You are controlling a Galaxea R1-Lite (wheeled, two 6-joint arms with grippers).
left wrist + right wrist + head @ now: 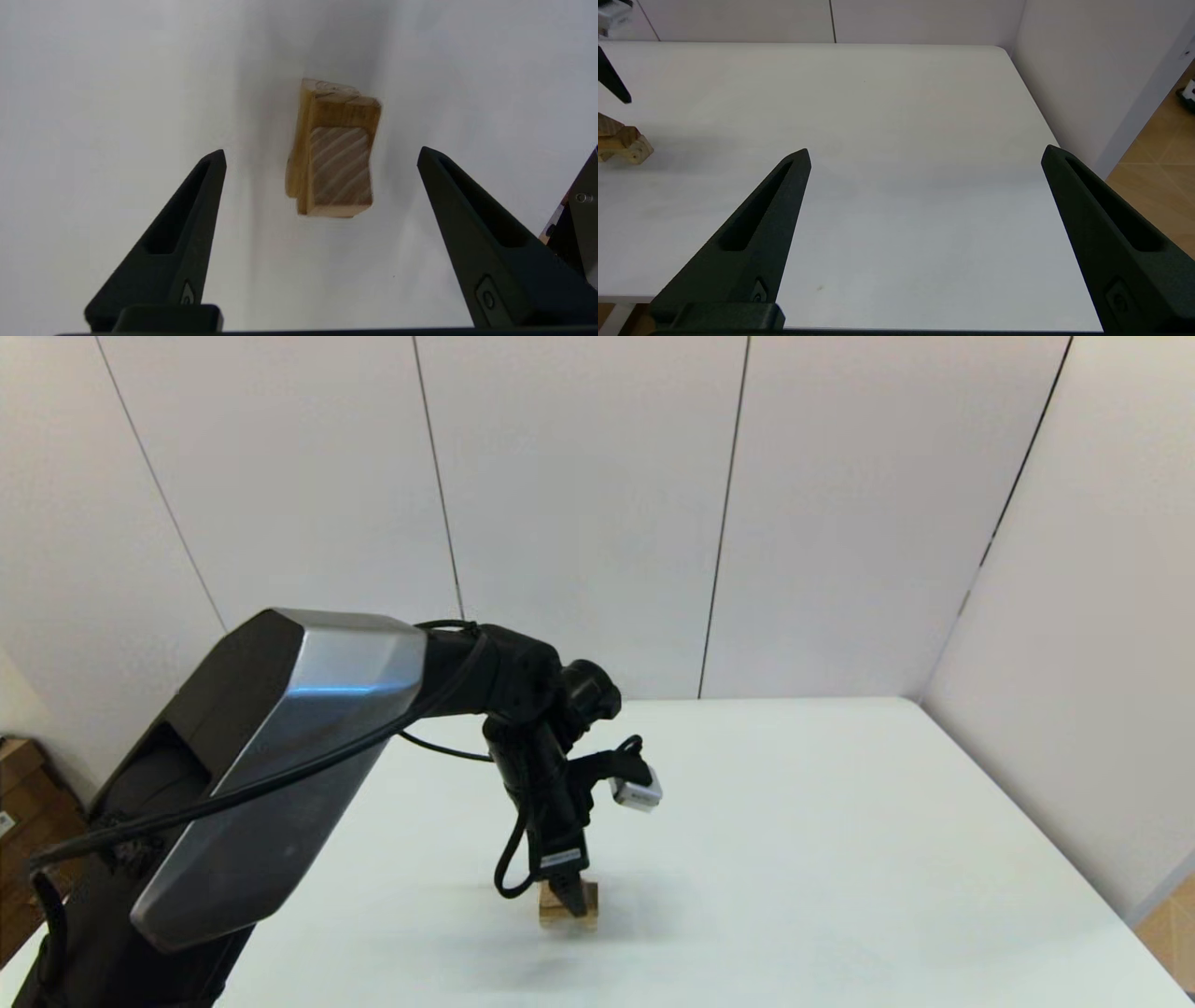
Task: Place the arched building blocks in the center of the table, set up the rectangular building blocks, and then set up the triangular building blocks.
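Left pincer (322,158) hangs over the block stack, fingers spread wide, nothing held; in head view it sits lower centre of frame, directly above the stack.

Stack stands approx. mid-worktop (840,821). Left wrist view, centre frame: triangular block (340,170), striped grain, rests on rectangular block (345,112), whose bare end shows beyond the wedge. Arched block (299,154) shows as a pale edge under both. Right wrist view puts the stack at far left of frame.

Right pincer (924,158) parked near worktop's edge, fingers wide apart, empty.

Judgement: all three pcs appear set; step in hand is prob. release and withdrawal. Recommend lifting straight up, fingers kept spread, no sideways drift. Wedge looks slightly skewed on the slab; a brush from either finger could topple it.
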